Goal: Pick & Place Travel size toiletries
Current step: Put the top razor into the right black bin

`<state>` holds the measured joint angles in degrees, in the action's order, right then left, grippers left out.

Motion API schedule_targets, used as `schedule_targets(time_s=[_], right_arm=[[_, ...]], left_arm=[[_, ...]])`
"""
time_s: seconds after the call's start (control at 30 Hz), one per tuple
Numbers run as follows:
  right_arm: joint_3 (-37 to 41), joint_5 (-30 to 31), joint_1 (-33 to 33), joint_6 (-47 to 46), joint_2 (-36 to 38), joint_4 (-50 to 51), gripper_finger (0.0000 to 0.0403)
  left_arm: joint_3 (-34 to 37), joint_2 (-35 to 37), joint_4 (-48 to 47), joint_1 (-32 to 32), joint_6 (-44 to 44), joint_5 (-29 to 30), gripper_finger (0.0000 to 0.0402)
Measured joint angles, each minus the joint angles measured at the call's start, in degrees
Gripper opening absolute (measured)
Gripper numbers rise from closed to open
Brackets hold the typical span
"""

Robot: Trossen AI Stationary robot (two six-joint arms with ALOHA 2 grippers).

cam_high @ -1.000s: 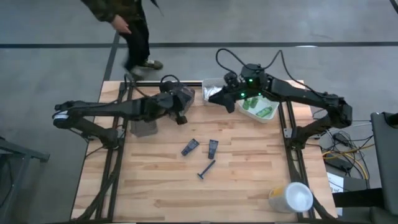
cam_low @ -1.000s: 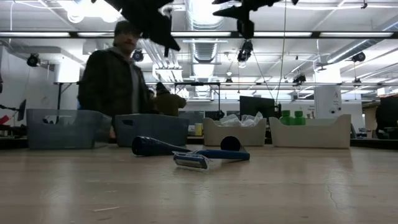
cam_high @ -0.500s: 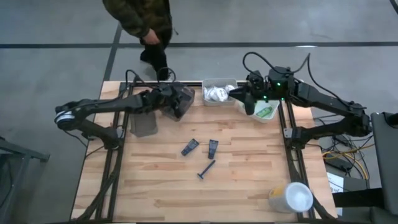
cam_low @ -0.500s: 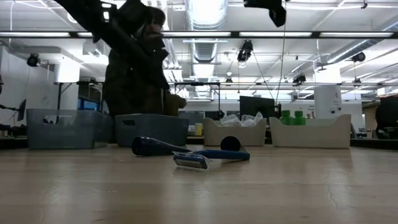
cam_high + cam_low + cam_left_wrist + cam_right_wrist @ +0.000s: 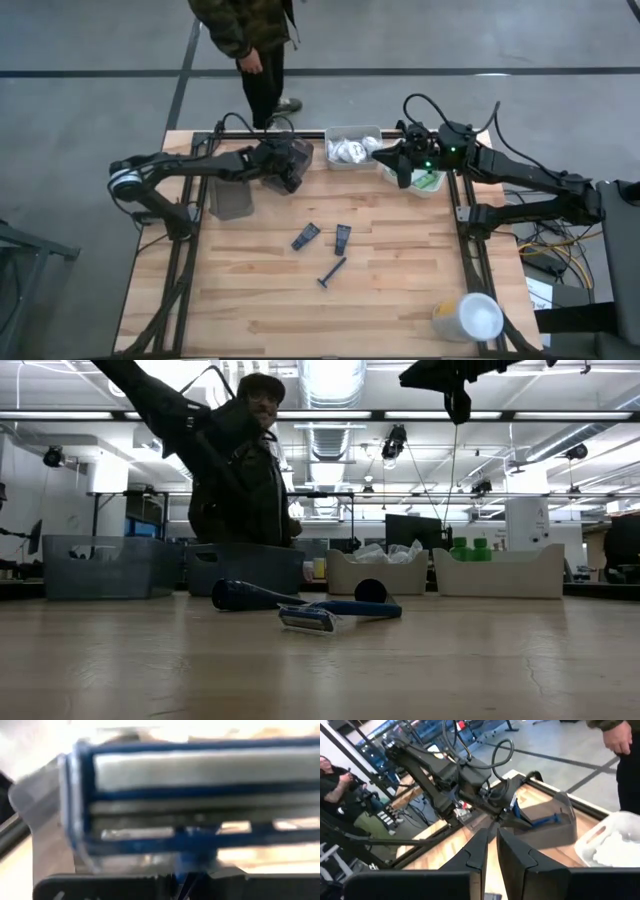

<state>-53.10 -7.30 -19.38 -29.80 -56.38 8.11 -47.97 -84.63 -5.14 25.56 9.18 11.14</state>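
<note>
Three dark toiletries (image 5: 323, 248) remain mid-table. Left gripper (image 5: 291, 172), at eleven o'clock, is clamped on a blue razor (image 5: 200, 810) over the grey tray (image 5: 232, 203); right gripper (image 5: 392, 162), at one o'clock, empty, fingers together.

Two dark flat tubes (image 5: 306, 236) (image 5: 343, 238) lie side by side at the table's centre, apart. At their 6 o'clock lies a dark razor (image 5: 332, 272), slanted. White crinkly packets (image 5: 350, 150) sit heaped at 12 o'clock, and green bottles (image 5: 425, 180), some standing upright, at 2 o'clock. At 11 o'clock a blue razor (image 5: 200, 795) is clamped in the left gripper (image 5: 516, 815).
</note>
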Motion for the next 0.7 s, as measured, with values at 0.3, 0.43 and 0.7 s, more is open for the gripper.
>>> schedule_targets(time_s=[0.3,0.43,0.7], right_arm=[[1.9,0.0,0.0,-0.7,0.0,-0.2,0.0057],[1.9,0.0,0.0,-0.5,0.0,-0.3,0.0067],[1.8,-0.1,0.0,-0.3,0.0,-0.4,0.0088]], left_arm=[[0.1,-1.5,-3.7,0.7,2.0,0.0,0.0039],[0.1,-1.5,-3.6,0.9,2.8,0.0,0.0041],[0.1,-1.5,-6.4,2.0,6.0,0.1,0.0083]])
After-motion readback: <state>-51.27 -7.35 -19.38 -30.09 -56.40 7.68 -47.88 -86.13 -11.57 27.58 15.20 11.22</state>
